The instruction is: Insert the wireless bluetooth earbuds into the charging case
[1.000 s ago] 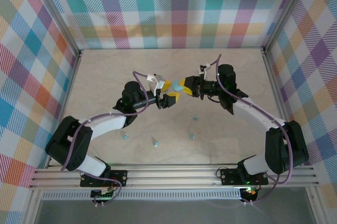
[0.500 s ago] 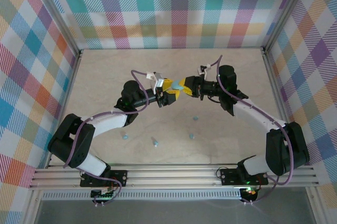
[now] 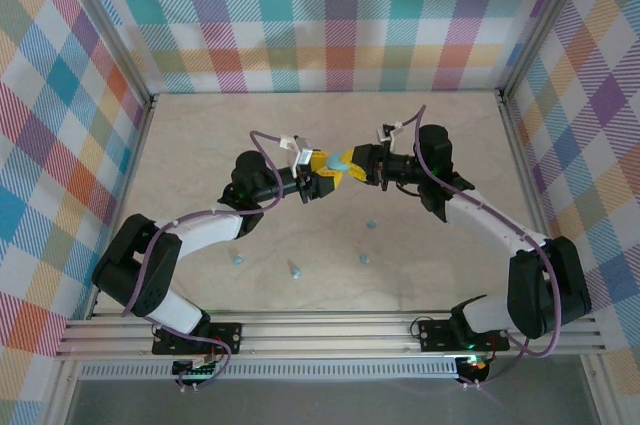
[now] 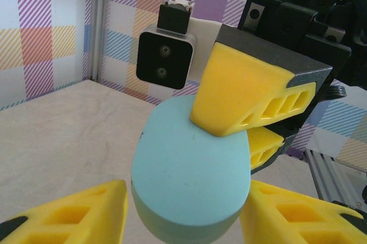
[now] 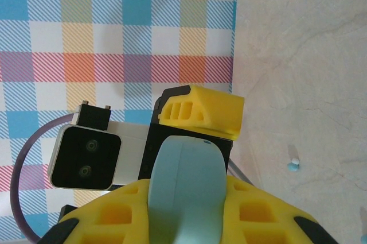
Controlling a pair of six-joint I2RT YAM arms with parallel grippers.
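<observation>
I see left fingers [image 4: 69, 212] closing and right fingers [image 4: 243, 92] clamped on the charging case [image 4: 192, 169] mid-air; earbuds [image 3: 370, 224] lie loose on the counter [image 3: 200, 140].

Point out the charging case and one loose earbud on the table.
charging case [image 4: 186, 178], left wrist view, middle of its flat blue face
earbud [image 5: 293, 165], right wrist view, on its blue body

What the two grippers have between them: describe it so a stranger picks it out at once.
Find the middle of the beige table, where the left gripper and right gripper meet tip to tip. The charging case is between their yellow fingers. It is a smooth light-blue oval, far bigger than the tiny earbuds lying on the table.
</observation>
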